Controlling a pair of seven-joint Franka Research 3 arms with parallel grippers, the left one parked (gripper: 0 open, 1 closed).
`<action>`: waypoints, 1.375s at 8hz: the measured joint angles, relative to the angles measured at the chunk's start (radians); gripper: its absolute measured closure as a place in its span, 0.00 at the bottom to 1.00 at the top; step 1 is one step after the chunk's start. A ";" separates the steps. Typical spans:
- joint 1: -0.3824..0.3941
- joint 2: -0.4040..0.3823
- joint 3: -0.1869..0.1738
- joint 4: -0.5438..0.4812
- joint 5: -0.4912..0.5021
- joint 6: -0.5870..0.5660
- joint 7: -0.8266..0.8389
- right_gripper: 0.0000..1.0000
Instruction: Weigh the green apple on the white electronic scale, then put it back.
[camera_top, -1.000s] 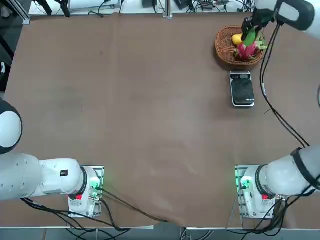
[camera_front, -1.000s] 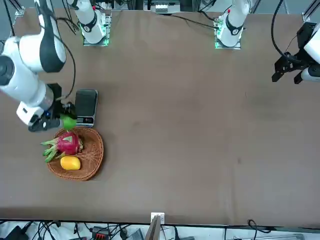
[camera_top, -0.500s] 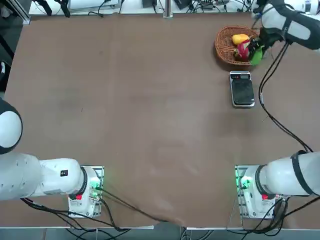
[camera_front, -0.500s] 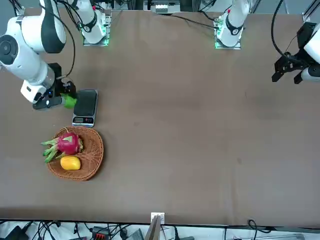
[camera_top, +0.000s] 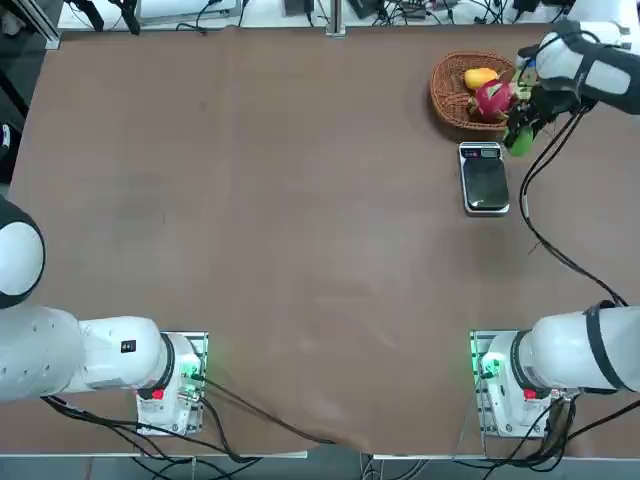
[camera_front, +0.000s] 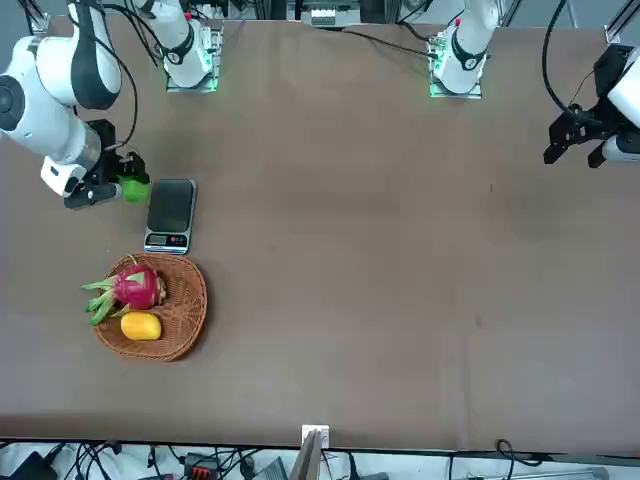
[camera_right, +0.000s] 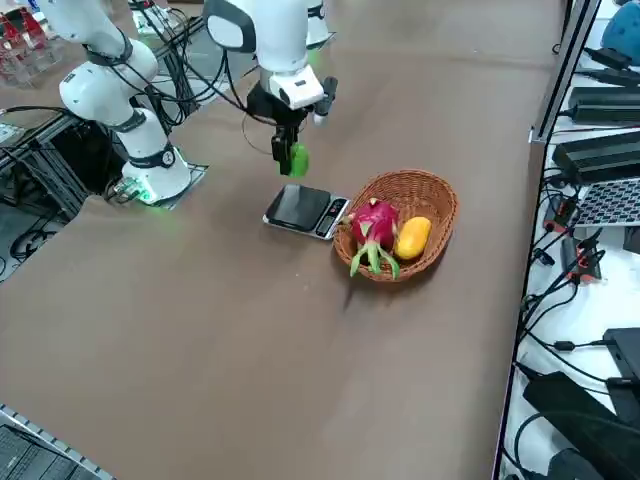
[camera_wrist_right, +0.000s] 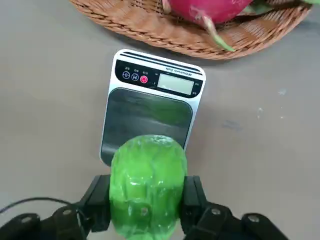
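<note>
The green apple (camera_wrist_right: 147, 182) is held in the air between the fingers of my right gripper (camera_wrist_right: 147, 200), which is shut on it. In the top view the apple (camera_top: 520, 141) hangs off the right edge of the white electronic scale (camera_top: 484, 177), near its display end. From the front, the apple (camera_front: 133, 188) sits just left of the scale (camera_front: 171, 213). The side view shows the apple (camera_right: 297, 158) above the table behind the scale (camera_right: 305, 210). The scale's dark plate (camera_wrist_right: 146, 122) is bare.
A wicker basket (camera_top: 446, 96) stands just beyond the scale's display end, with a pink dragon fruit (camera_top: 493, 98) and a yellow-orange fruit (camera_top: 479, 77) in it. A black cable (camera_top: 545, 225) trails from my right arm over the table right of the scale.
My right gripper has carried the green apple out of the basket and toward me, to a spot beside the scale.
</note>
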 joint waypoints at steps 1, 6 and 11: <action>0.001 0.003 0.002 -0.033 0.002 0.048 0.000 0.32; 0.004 0.066 0.011 -0.131 0.002 0.257 0.000 0.32; 0.026 0.145 0.020 -0.132 0.003 0.331 0.000 0.32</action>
